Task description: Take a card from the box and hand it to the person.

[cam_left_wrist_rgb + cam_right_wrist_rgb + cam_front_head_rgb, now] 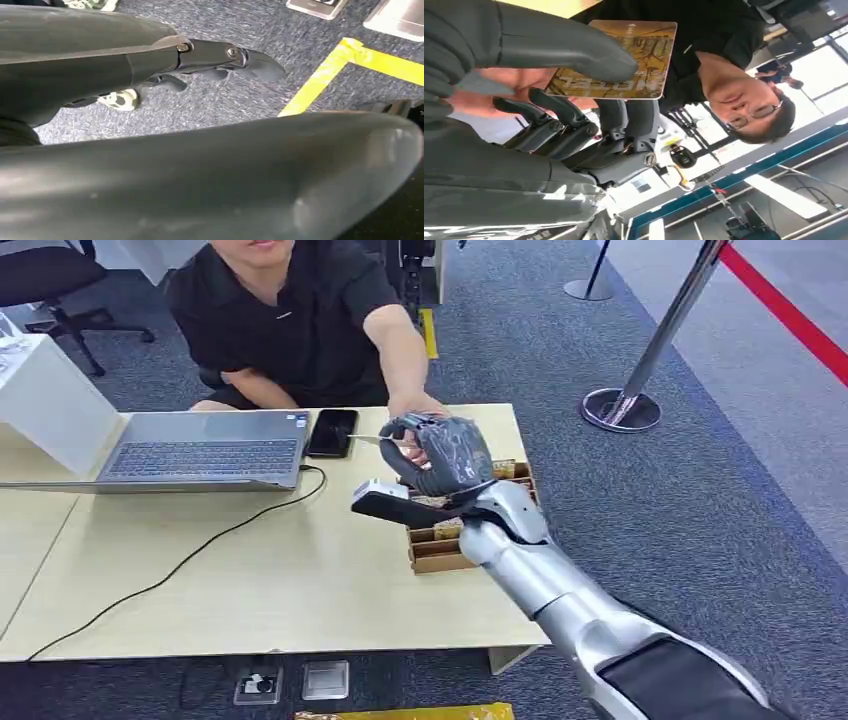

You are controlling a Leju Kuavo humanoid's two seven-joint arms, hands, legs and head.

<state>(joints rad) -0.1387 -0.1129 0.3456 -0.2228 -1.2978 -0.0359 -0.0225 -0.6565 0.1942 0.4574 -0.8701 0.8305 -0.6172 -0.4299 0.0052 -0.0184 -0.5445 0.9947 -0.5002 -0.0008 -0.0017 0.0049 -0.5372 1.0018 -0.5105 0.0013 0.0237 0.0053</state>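
The right hand (437,453) hovered over the cardboard box (440,545) at the worktop's (250,580) right edge, its fingers (574,47) pinching a hotel card (624,60). The person's hand (415,410) reached in, touching it. The left hand (210,60) hung above carpet, fingers released

Bright, even indoor light in head view; soft, faint shadows on the desk (250,570) under the laptop (200,452). Mild sheen along the silver arm. Slightly soft overall, compression blur on the carpet. Left wrist view dim and close, dark body parts out of focus, carpet sharper. Right wrist view backlit: windows blown out, robot hand (549,130) near the lens blurred, card (624,57) fairly sharp.
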